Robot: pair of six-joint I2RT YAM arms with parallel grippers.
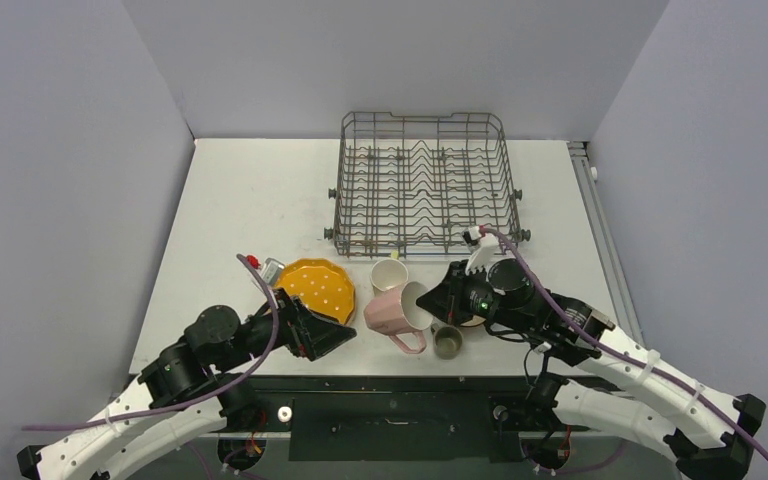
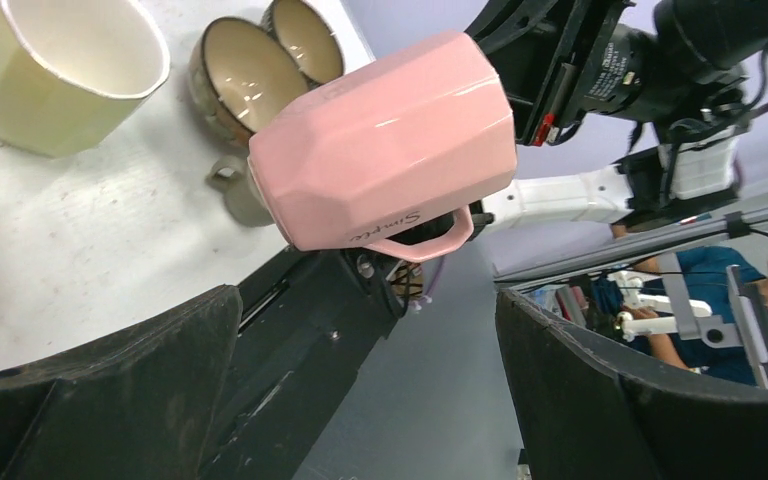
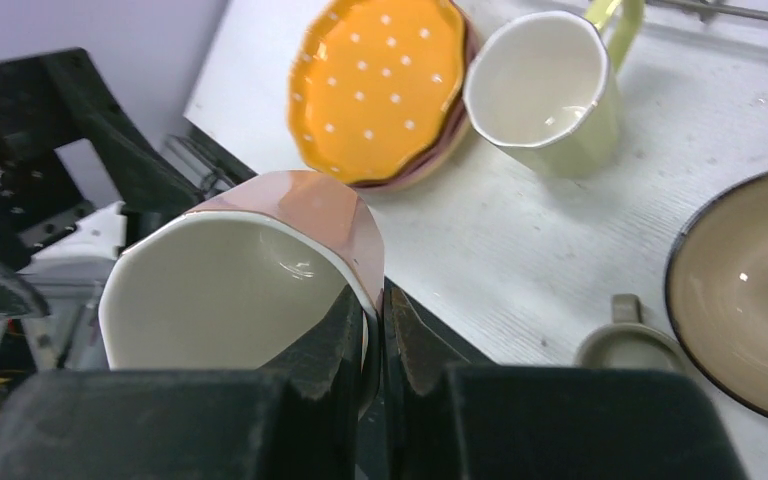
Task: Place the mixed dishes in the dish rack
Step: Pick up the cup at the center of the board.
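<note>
We see the right gripper pinching the rim of the pink mug, one finger inside the mouth and one outside. The mug lies on its side in that grip, handle toward the near edge, and appears clear of the table. It hangs between the orange plate and the small cup, just in front of the yellow mug. The left gripper is spread wide, holding nothing, beside the orange plate (a pink plate shows under its rim). Two brown bowls sit by the right arm. The dish rack stands at the far side.
</note>
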